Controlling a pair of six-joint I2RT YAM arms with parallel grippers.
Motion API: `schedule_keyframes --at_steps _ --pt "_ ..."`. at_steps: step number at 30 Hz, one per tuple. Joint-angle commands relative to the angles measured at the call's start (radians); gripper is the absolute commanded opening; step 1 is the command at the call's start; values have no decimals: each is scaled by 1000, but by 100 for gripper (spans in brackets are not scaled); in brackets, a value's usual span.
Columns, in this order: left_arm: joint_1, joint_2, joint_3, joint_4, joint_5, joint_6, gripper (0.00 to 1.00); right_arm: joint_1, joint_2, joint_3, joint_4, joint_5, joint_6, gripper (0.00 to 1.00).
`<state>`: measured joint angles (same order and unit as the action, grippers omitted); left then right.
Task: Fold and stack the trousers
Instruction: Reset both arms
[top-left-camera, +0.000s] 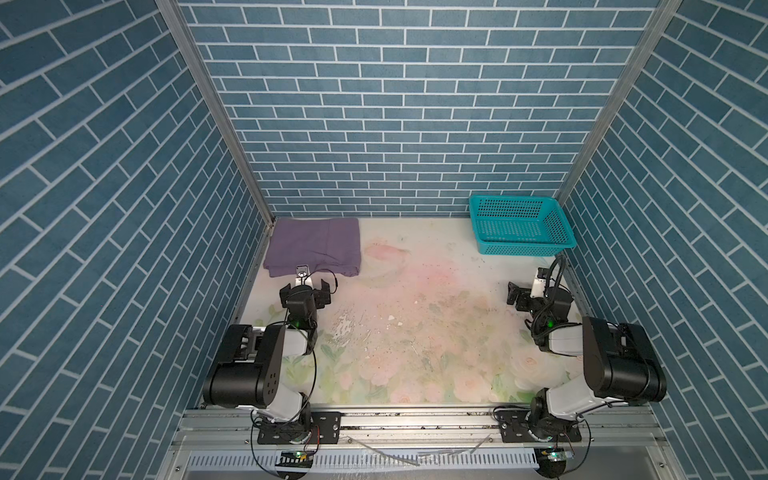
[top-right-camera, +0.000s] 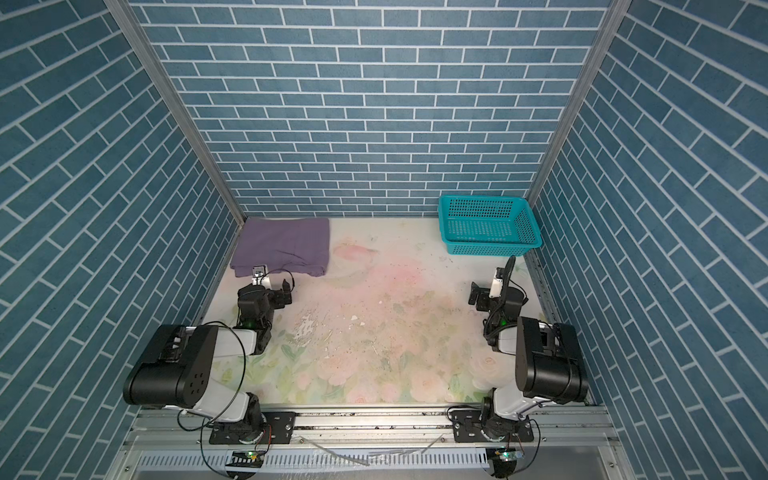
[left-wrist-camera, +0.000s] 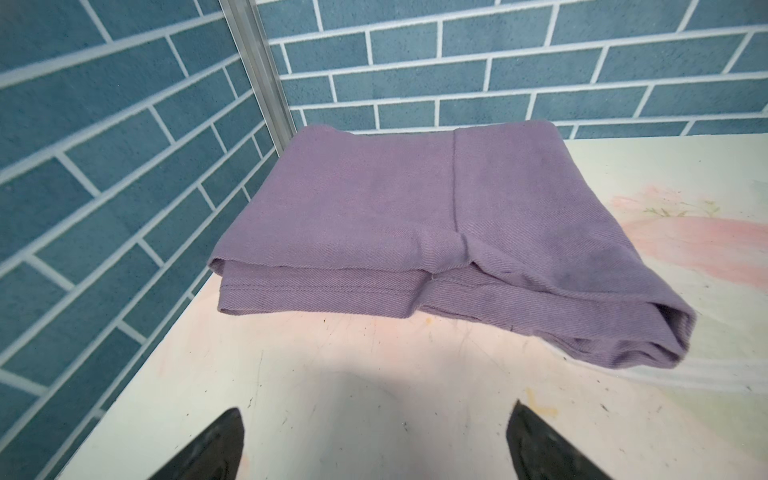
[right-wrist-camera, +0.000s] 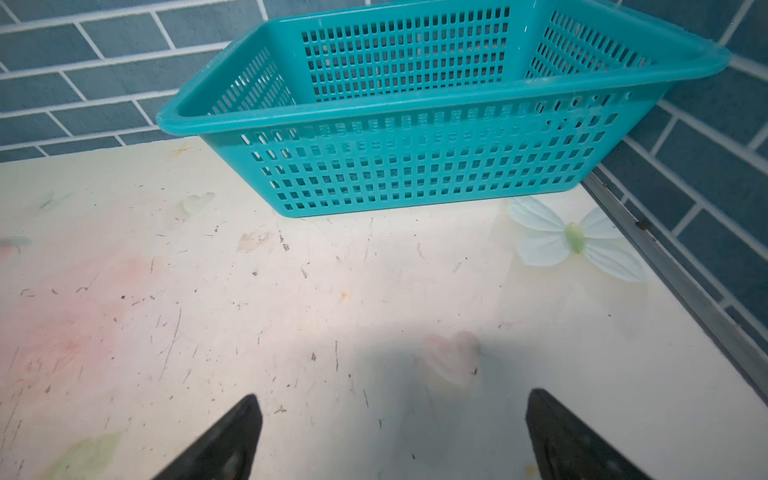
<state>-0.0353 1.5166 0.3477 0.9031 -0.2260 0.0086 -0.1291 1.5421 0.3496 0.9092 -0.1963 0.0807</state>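
Observation:
The trousers (top-left-camera: 313, 245) (top-right-camera: 282, 245) lie folded into a flat mauve rectangle in the table's far left corner, against the brick walls. In the left wrist view the trousers (left-wrist-camera: 415, 216) show stacked layers, with a looser fold bulging at one near corner. My left gripper (top-left-camera: 306, 289) (top-right-camera: 266, 291) hovers just in front of the near edge of the trousers, open and apart from the cloth. Only bare table lies between its fingertips (left-wrist-camera: 237, 415). My right gripper (top-left-camera: 536, 286) (right-wrist-camera: 393, 395) is open too, over bare table in front of the basket.
A teal perforated basket (top-left-camera: 523, 248) (top-right-camera: 490, 248) (right-wrist-camera: 415, 166) stands with nothing in it in the far right corner. Blue brick walls close the table on three sides. The floral table top (top-left-camera: 415, 332) is scuffed and speckled in the middle.

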Motion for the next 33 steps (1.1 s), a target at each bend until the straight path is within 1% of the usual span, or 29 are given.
schedule_keyframes --at_steps 1,29,30,32,33 --pt "-5 4 12 0 1 6 99 -3 3 22 4 -93 -33 99" --pt "-5 5 11 0 2 5 99 2 5 22 6 -81 -36 99" --pt "-5 4 11 0 1 6 99 4 8 31 -7 -77 -40 99" --pt "-6 5 17 -11 1 8 99 40 3 51 -60 -6 -58 99" --pt "-6 5 19 -10 0 8 99 39 8 49 -46 -16 -53 99"
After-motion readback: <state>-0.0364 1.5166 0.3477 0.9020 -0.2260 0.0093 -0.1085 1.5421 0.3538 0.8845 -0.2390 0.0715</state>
